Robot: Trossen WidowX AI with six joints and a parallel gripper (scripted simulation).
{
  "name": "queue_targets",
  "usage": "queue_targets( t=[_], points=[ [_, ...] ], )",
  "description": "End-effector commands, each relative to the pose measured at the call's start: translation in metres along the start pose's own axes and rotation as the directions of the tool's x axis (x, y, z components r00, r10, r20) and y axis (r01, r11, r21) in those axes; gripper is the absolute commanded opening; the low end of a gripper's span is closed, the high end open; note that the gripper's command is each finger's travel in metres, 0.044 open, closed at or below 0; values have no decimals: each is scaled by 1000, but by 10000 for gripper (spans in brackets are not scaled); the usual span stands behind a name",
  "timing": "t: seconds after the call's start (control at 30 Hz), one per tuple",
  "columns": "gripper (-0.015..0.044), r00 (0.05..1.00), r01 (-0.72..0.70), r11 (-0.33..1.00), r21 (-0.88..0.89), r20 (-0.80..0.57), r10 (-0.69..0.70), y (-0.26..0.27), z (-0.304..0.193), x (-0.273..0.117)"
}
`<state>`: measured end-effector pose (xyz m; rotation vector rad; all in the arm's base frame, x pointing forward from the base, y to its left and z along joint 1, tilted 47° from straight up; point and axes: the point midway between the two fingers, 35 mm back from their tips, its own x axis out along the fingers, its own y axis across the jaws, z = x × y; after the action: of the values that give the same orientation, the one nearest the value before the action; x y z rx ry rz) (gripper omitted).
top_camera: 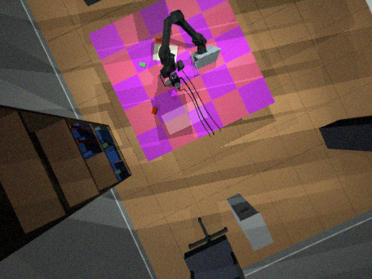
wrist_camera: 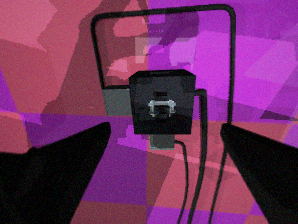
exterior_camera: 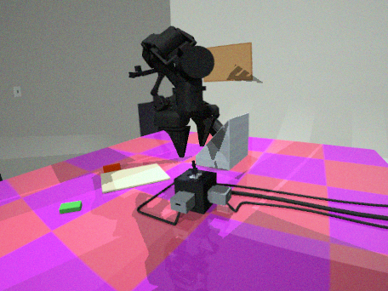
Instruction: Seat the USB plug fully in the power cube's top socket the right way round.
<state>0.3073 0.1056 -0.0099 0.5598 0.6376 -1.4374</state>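
Observation:
The black power cube (top_camera: 174,77) (exterior_camera: 196,189) (wrist_camera: 141,122) stands on the checkered table. The USB plug (exterior_camera: 194,166) (wrist_camera: 161,106) is in its top socket, a short dark stub upright in the exterior view. Bright metal shows at its base, so it is not flush; which way round it faces I cannot tell. My gripper (exterior_camera: 192,151) (wrist_camera: 164,127) is open and empty, pointing down above the cube. In the wrist view the cube and plug lie between and a little ahead of the fingertips, with no contact visible.
Grey adapters (exterior_camera: 182,202) (exterior_camera: 219,194) sit on two cube sides. A black cable (exterior_camera: 155,216) (wrist_camera: 232,65) loops beside it; others run off right. A grey wedge (top_camera: 207,59) (exterior_camera: 238,140), cream slab (exterior_camera: 135,178), green block (top_camera: 142,64) (exterior_camera: 71,207) and orange-red blocks (top_camera: 154,110) (exterior_camera: 111,168) are around.

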Motion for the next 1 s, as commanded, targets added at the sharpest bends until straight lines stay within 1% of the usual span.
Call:
queue_targets(
  t=[0.0,0.7,0.97],
  points=[
    [440,1000,2,1000,-2,9,-2,0,0,6],
    [440,1000,2,1000,-1,10,-2,0,0,28],
    [440,1000,2,1000,-1,10,-2,0,0,29]
  ],
)
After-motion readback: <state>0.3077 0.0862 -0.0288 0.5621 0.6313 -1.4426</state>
